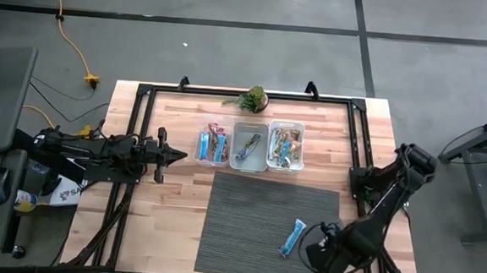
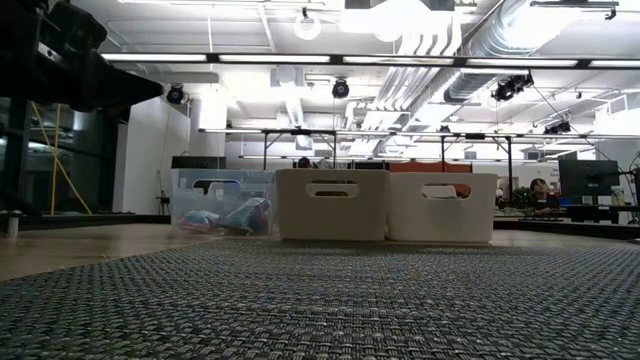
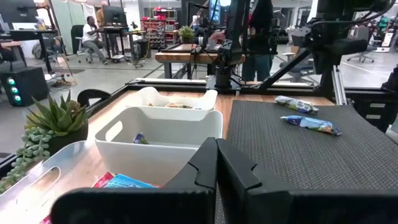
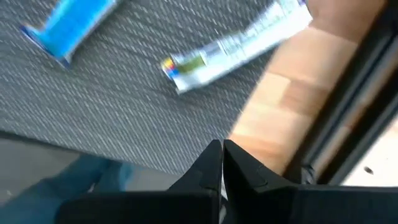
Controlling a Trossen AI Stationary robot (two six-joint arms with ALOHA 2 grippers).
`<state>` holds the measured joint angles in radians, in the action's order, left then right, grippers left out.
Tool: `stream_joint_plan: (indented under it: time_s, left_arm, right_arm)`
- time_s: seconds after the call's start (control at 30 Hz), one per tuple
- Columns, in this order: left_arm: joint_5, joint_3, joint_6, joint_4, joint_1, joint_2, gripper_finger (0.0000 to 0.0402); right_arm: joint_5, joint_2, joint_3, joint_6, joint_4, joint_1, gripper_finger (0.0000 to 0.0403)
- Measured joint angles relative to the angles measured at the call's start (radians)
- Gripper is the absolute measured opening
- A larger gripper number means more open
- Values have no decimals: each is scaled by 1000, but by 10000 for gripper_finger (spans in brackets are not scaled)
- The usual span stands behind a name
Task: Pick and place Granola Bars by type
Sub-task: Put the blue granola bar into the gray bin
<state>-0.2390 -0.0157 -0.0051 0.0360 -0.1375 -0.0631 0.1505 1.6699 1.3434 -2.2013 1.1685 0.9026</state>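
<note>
Two Granola Bars lie flat on the grey mat: a blue one [image 1: 292, 238] [image 4: 68, 28] and a white-silver one [image 4: 236, 43] near the mat's right edge. In the left wrist view they show as two far bars [image 3: 311, 124] [image 3: 297, 104]. More bars lie in the three bins [image 1: 249, 145]. My right gripper [image 4: 222, 152] is shut and hovers over the mat's near right corner [image 1: 317, 243], beside the two bars. My left gripper [image 1: 174, 155] [image 3: 216, 162] is shut, left of the bins, and touches nothing.
Three bins stand in a row at the far edge of the mat: a clear one [image 2: 222, 205] on the left, then two white ones [image 2: 332, 205] [image 2: 442, 207]. A small green plant [image 1: 252, 99] stands behind them. The mat [image 1: 256, 213] has bare room left of the bars.
</note>
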Motion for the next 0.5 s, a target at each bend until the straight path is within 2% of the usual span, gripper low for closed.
stream_joint_plan:
  time_s: [0.23, 0.5]
  left_arm:
    - [0, 0, 0, 0, 0, 0, 0]
    - [1, 0, 0, 0, 0, 0, 0]
  right_arm:
    - [-87, 21, 0, 0, -40, 14, 0]
    - [-250, 55, 0, 84, -283, 48, 0]
